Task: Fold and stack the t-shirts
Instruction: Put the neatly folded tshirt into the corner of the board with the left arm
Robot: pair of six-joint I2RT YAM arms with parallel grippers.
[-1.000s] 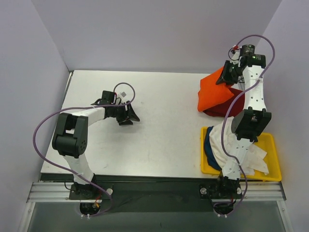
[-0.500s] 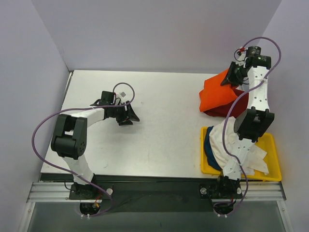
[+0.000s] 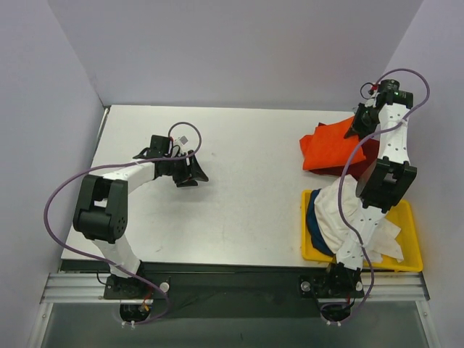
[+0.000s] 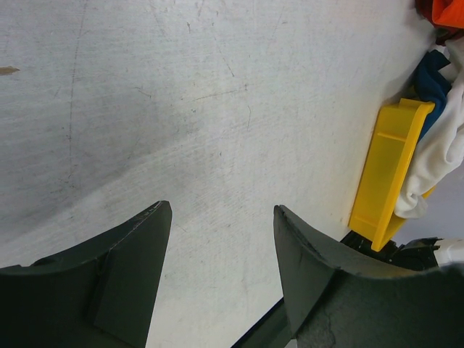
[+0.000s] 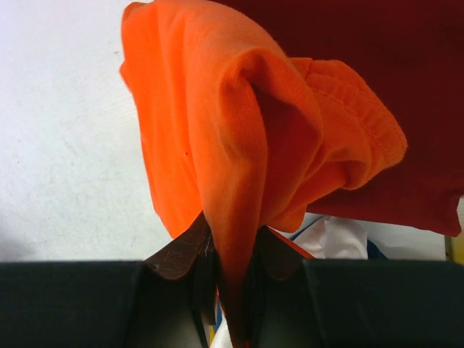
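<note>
A bright orange t-shirt (image 3: 330, 147) lies folded over a dark red t-shirt (image 3: 368, 151) at the table's far right. My right gripper (image 3: 357, 129) is shut on a pinched fold of the orange t-shirt (image 5: 232, 174) at its back right corner, with the dark red t-shirt (image 5: 377, 94) under it. White (image 3: 348, 210) and navy blue (image 3: 313, 217) t-shirts are heaped in the yellow bin (image 3: 409, 262). My left gripper (image 3: 194, 174) is open and empty over bare table at the left, its fingers (image 4: 138, 254) apart.
The yellow bin (image 4: 388, 174) stands at the near right edge of the table, with cloth hanging over its side. The right arm reaches over the bin. Purple walls close in the back and both sides.
My right gripper has moved right and nearer with the orange t-shirt, drawing it from a raised peak down flatter over the dark red one. The left gripper has stayed in place.
</note>
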